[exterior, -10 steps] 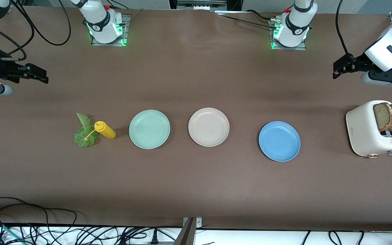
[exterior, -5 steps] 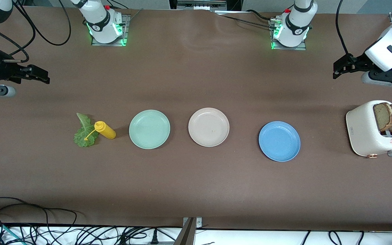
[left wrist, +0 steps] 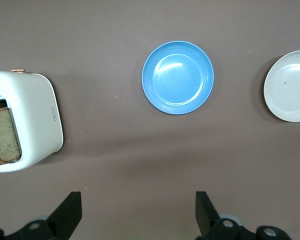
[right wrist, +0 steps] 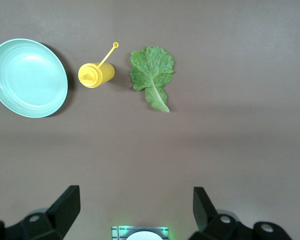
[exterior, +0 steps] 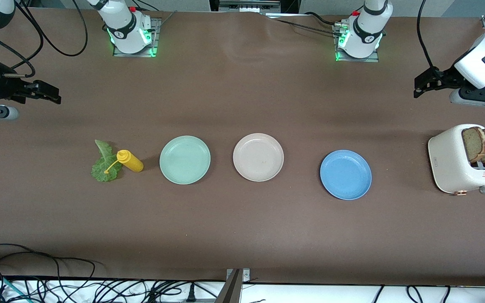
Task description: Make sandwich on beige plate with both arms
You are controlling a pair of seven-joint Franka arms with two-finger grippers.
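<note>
Left gripper (exterior: pixel 422 86) hangs wide open, empty, over bare table by the white toaster (exterior: pixel 453 162), so it's nearest the two brown bread slices (exterior: pixel 482 144) standing upright in its slots, probably first up. Right gripper (exterior: pixel 49 93), also open, waits above the ruffled green lettuce leaf (exterior: pixel 105 164). The round pale beige plate (exterior: pixel 258 157) sits empty mid-table between them.

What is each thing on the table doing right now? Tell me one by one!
beige plate: empty, flat on the table
mint green plate: empty
blue plate: empty
bread slices: two, standing up out of the toaster
toaster: upright, holding the bread
lettuce leaf: lying flat on the table
yellow squeeze bottle: upright beside the leaf
left gripper: open, holding nothing
right gripper: open, holding nothing
</note>
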